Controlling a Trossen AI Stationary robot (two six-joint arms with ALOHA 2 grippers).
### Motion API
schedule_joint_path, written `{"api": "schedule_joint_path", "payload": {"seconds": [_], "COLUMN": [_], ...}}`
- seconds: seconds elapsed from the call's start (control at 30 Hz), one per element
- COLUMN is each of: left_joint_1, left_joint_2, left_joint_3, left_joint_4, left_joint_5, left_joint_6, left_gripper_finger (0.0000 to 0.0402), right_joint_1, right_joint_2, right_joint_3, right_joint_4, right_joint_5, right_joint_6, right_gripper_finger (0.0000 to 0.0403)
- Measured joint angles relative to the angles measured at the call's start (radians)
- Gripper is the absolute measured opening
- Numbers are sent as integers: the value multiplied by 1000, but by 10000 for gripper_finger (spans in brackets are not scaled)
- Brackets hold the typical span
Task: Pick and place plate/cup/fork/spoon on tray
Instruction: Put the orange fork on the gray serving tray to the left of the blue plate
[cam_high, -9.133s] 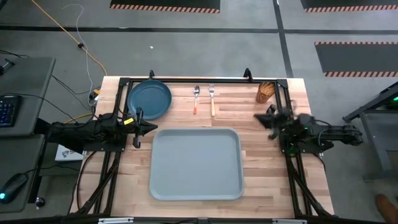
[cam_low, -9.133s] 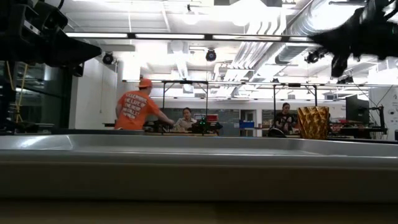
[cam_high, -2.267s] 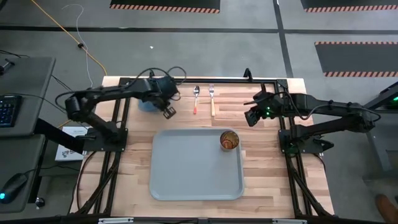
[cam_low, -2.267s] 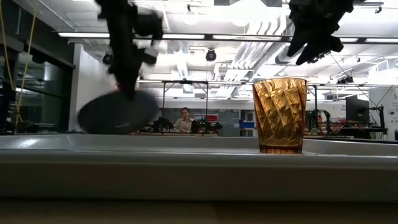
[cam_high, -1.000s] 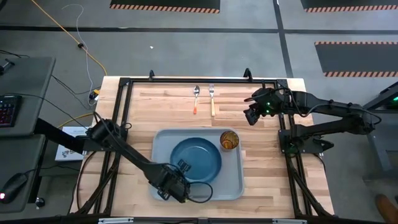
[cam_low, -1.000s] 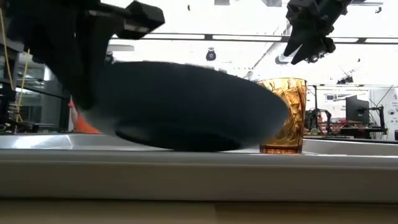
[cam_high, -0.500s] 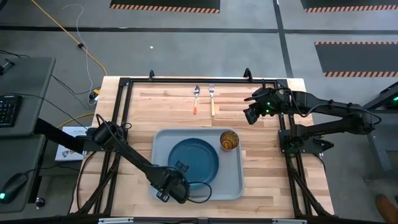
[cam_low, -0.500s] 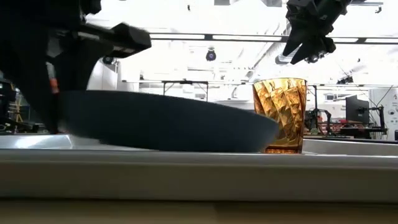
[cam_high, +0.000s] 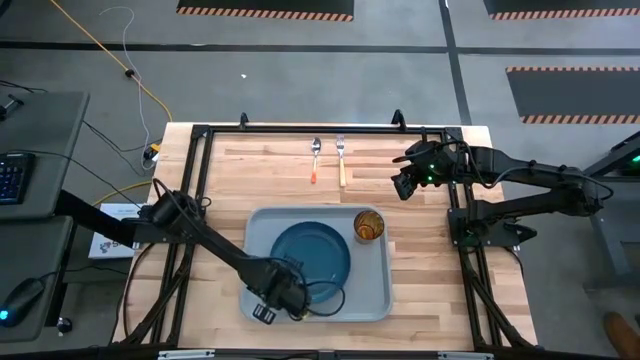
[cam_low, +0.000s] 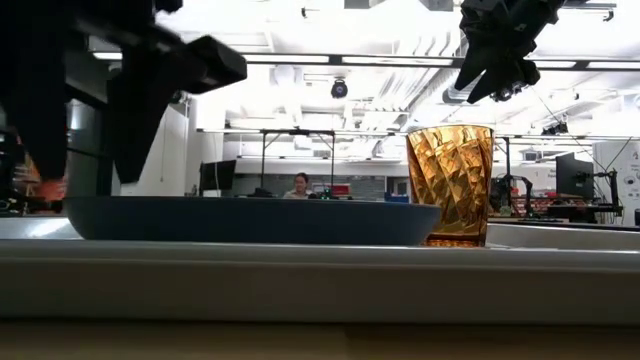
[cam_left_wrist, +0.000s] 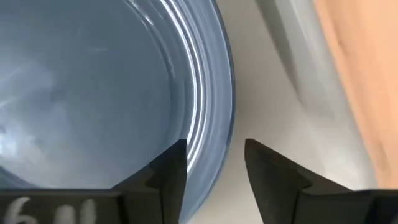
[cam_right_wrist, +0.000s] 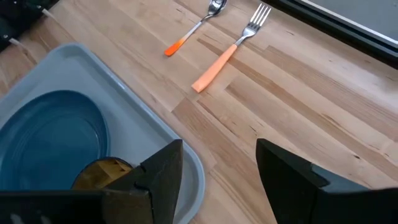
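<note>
The plate (cam_high: 311, 257) lay flat in the tray (cam_high: 375, 300) beside the cup (cam_high: 368, 225). The left gripper's (cam_left_wrist: 214, 163) parted fingers (cam_left_wrist: 169, 168) straddled its rim, gripping nothing.

plate (cam_high: 312, 256) dark blue; tray (cam_high: 372, 298) grey-blue; cup (cam_low: 449, 184) amber, ribbed; fork (cam_right_wrist: 227, 50), spoon (cam_right_wrist: 193, 29) seemingly orange-handled

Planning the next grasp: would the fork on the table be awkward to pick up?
Probably. The fork lies flat on the wooden table, leaving little for fingers to get under. It looks thin and light, so it may slide when nudged. Rolling seems unlikely.
</note>
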Motion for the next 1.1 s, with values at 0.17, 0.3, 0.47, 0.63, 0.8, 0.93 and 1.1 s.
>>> {"api": "schedule_joint_path", "payload": {"seconds": [0.17, 0.3, 0.47, 0.63, 0.8, 0.93, 1.1], "left_joint_1": [35, 80, 195, 380, 579, 713, 833], "left_joint_2": [-100, -241, -466, -697, -919, -1042, -1120], "left_joint_3": [0, 0, -22, -172, -470, -669, -787], "left_joint_4": [-112, -180, -109, 90, 454, 657, 687], "left_joint_5": [47, 53, -58, -259, -238, -154, -130], "left_joint_6": [0, -44, -193, -340, -445, -534, -573], "left_gripper_finger": [170, 172, 172, 172, 172, 172, 172], "right_joint_1": [0, 0, 0, 0, -1, -1, -22], "right_joint_2": [0, 0, 0, 20, 138, 321, 572], "right_joint_3": [0, 0, 0, 1, 15, 97, 228], "right_joint_4": [1, 9, 52, 140, 222, 227, 200], "right_joint_5": [0, -20, -61, -89, -134, -147, -15], "right_joint_6": [0, 9, 11, 66, 136, 150, 202], "right_gripper_finger": [195, 195, 195, 195, 195, 195, 195]}}
